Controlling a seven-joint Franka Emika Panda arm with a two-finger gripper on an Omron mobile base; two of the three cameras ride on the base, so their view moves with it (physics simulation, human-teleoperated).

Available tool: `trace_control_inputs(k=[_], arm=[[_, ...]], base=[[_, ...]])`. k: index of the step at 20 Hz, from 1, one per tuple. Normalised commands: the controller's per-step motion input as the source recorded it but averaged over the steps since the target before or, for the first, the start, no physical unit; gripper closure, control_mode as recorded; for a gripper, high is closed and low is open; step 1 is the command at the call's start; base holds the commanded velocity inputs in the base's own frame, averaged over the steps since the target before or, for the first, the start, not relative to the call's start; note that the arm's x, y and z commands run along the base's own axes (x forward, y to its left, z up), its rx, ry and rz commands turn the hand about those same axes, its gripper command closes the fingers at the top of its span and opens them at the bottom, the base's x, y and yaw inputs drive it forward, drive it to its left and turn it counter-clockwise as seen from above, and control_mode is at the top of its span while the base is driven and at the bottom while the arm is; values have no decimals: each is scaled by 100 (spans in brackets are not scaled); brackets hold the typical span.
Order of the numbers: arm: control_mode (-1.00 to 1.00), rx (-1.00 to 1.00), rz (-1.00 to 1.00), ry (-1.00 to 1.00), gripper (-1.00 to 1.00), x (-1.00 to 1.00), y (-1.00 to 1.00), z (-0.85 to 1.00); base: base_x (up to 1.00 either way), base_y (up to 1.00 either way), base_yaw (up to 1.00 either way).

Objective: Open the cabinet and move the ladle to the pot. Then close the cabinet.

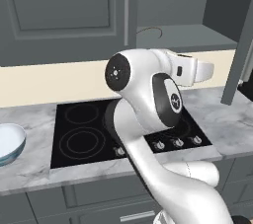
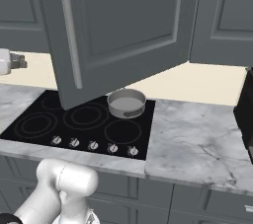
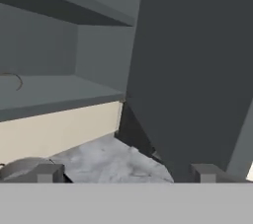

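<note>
Running across the scene is a grey-veined marble surface (image 2: 197,144) with a black glass cooktop (image 2: 79,127) set into it, a row of small knobs along the cooktop's front edge. A cream backsplash (image 1: 54,82) rises behind, and grey drawers (image 2: 207,201) sit below the front edge. At the far left of the surface, in the left base view, rests a pale blue-white bowl (image 1: 10,141).

The pot (image 2: 126,103) stands on the cooktop's back right burner, seen in the right base view just under the bottom edge of the open door. The cabinet (image 1: 64,11) hangs on the wall above; its right door (image 2: 118,25) is swung wide out over the cooktop, long silver handle (image 2: 71,45) upright, while the left door is shut. Inside, on the bare lower shelf (image 1: 183,35), lies the ladle (image 1: 150,31), a thin curved dark line near the shelf's left side, well apart from the pot.

The gripper (image 3: 126,172) is raised in front of the open compartment, its fingers (image 3: 48,172) spread wide apart with nothing between them.
</note>
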Motion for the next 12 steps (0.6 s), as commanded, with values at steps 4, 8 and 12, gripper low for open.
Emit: trace_control_inputs(k=[4, 8, 12], arm=[[-100, -13, -26, -2, -100, 23, -48, 0], [-100, -10, -26, 0, -100, 16, -57, 0], [-100, -7, -26, 0, -100, 0, -62, 0]], base=[[0, 0, 0], [0, 0, 0], [0, 0, 0]])
